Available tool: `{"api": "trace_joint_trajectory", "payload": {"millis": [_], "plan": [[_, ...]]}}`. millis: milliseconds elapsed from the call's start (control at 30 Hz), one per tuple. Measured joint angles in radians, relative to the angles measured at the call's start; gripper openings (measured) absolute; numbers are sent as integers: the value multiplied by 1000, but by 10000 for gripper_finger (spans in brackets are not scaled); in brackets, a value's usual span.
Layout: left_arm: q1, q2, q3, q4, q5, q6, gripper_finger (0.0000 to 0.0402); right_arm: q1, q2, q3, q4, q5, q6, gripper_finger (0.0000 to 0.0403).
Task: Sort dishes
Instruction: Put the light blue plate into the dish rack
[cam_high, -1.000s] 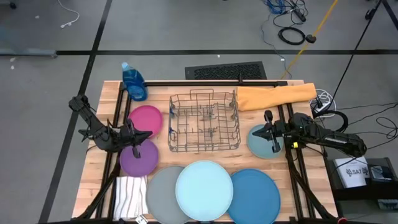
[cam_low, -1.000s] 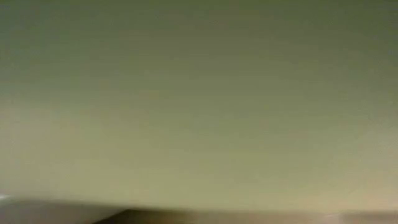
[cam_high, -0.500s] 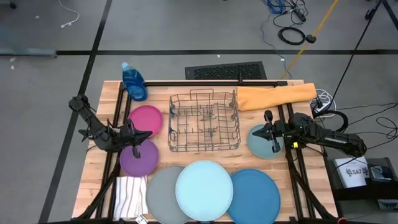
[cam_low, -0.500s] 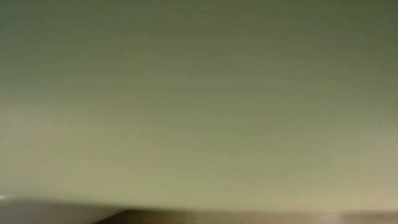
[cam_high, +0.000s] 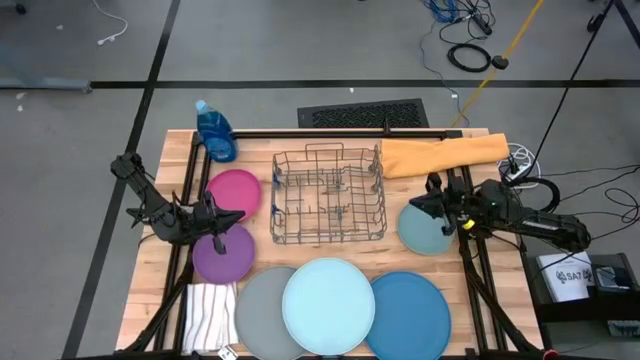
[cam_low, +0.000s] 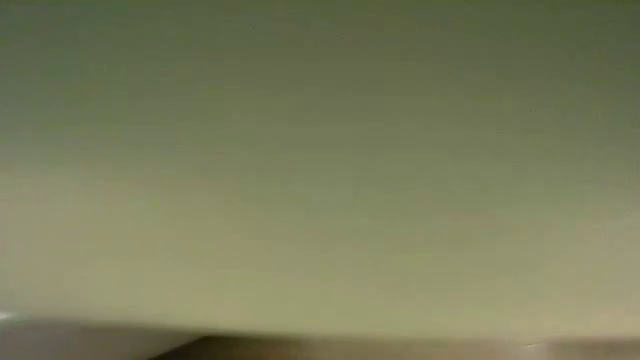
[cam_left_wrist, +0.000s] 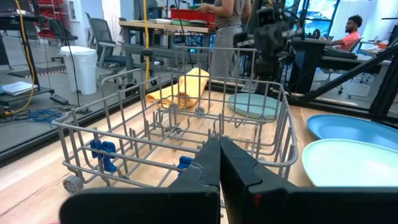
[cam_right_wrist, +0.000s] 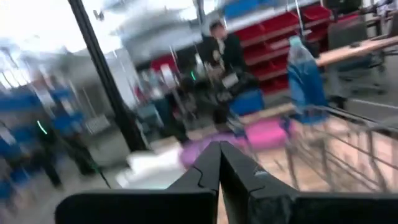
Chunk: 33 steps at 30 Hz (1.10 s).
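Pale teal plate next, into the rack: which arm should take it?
Right. The right gripper, shut, sits at the edge of the pale teal plate, beside the wire rack. The left gripper, also shut, is across the rack over the purple plate.

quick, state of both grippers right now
left gripper: shut, holding nothing, above the purple plate.
right gripper: shut, holding nothing, over the pale teal plate.
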<state>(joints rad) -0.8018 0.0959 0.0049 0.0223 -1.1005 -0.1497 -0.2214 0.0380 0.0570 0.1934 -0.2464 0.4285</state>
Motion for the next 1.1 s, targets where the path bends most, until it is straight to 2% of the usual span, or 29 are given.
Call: {"api": "trace_joint_trajectory", "payload": {"millis": [100,167,300,533,633,767,833,900,1000,1100], "plan": [[0,0,0,0,0,0,0,0,46,0,148,-70,80,0],[0,0,0,0,0,0,0,1,85,11,213,-77,149,0],[0,0,0,0,0,0,0,0,193,104,198,-116,214,0],[0,0,0,0,0,0,0,19,416,391,154,-423,203,0],[0,0,0,0,0,0,0,65,477,522,47,-486,136,0],[0,0,0,0,-2,0,0,137,554,634,-210,-441,12,0],[4,0,1,-4,-71,27,0,176,598,646,-298,-390,-19,0],[8,0,1,-5,-132,80,0,220,652,646,-356,-347,-20,0],[11,0,1,-5,-134,104,0,305,762,646,-416,-284,24,0],[10,0,1,2,-134,103,0,395,893,645,-405,-256,80,0]]}}
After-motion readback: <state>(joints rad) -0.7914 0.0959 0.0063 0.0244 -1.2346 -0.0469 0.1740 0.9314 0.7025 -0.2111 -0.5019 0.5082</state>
